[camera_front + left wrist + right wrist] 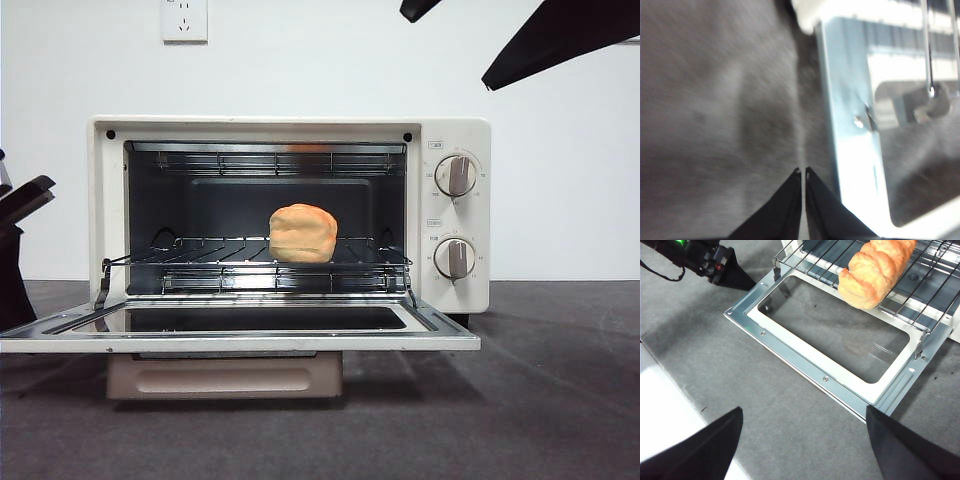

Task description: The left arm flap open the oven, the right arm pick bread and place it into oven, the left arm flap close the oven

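Observation:
The cream-white oven (455,135) stands in the middle of the front view with its glass door (240,340) folded down flat. The golden bread (303,233) lies on the wire rack (250,262) inside; the right wrist view shows it (875,270) lengthways on the rack. My left gripper (802,171) is shut and empty, low over the cloth just beside the door's left edge (850,140). It shows at the left edge of the front view (20,200). My right gripper (804,412) is open and empty, raised in front of the door, and shows at the front view's top right (445,50).
Dark grey cloth (540,400) covers the table around the oven. A wall socket (184,18) sits on the white wall behind. The oven's two knobs (457,175) face front on its right side. A white strip (670,415) borders the cloth in the right wrist view.

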You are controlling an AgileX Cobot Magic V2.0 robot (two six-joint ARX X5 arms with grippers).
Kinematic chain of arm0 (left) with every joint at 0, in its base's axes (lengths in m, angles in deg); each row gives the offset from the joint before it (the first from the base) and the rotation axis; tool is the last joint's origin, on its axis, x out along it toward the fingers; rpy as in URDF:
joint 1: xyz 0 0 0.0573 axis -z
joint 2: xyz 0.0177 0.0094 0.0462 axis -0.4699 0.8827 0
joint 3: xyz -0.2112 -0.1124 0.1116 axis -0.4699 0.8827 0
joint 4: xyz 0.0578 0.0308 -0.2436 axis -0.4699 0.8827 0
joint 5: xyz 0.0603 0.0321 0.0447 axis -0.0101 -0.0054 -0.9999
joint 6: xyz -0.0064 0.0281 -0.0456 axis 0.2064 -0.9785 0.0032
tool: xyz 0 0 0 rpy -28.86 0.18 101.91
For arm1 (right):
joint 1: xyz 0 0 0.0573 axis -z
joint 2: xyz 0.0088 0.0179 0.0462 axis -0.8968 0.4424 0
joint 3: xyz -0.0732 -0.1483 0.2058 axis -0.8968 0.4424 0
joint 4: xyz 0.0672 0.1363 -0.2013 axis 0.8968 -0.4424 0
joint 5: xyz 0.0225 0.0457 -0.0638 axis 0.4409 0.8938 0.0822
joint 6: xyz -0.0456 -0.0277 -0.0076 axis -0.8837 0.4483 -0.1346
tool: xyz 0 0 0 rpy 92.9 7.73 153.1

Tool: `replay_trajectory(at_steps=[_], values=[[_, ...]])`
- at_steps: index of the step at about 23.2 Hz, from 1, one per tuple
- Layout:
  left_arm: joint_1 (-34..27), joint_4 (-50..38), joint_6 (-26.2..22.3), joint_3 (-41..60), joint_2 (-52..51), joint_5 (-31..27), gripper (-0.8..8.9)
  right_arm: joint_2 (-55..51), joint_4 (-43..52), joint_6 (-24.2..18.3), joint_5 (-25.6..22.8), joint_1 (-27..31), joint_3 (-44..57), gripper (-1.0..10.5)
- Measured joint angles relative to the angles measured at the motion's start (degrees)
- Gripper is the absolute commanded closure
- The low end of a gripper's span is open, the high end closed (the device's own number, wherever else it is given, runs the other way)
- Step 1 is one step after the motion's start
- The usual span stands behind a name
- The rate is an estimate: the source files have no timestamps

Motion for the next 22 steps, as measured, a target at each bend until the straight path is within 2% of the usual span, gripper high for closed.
replay_trajectory(at_steps=[17,22], values=[[-0.8,-0.3,0.0,0.1,3.2,8.8,7.99,0.0,0.0,0.0,0.0,0.0,0.0,5.5],[-0.9,-0.7,0.4,0.2,3.3,9.8,7.99,0.0,0.1,0.0,0.0,0.0,0.0,5.5]])
